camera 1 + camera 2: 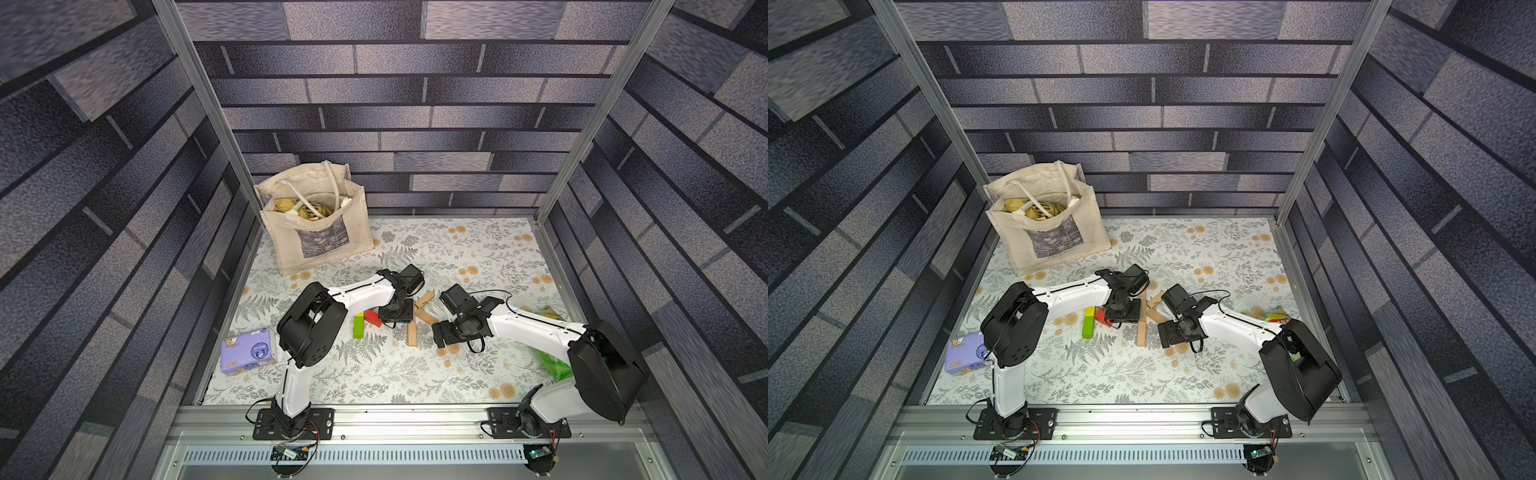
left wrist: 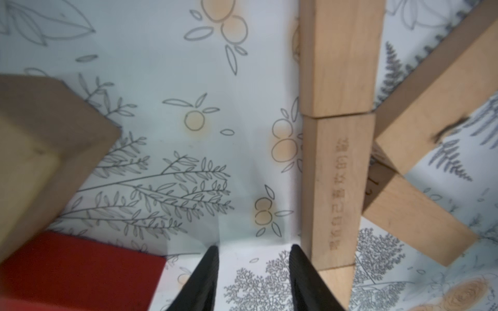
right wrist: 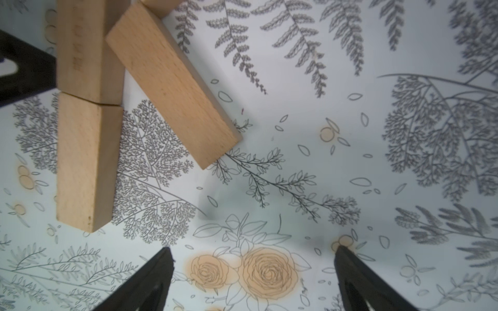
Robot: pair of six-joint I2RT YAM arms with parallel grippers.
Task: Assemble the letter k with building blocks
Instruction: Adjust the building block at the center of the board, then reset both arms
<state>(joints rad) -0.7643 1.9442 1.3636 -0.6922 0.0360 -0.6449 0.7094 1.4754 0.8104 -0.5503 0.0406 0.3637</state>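
Plain wood makes up the letter so far: a stem (image 2: 338, 175) of three bars is laid end to end on the floral worktop (image 1: 457, 249), and two slanted bars (image 2: 431, 88) are set against its side near the joint. The K is judged nearly complete, and the step in hand appears to be the release of the stem. The left jaws are parted to a middling gap with nothing between them, one finger just beside the stem. The right jaws are spread wide and empty over bare worktop near one slanted bar. A red block (image 2: 80, 272) and a green block (image 1: 358, 332) are left unused on the stem's other side. Next, a straight lift of the left jaws is called for, so that the stem is not nudged.
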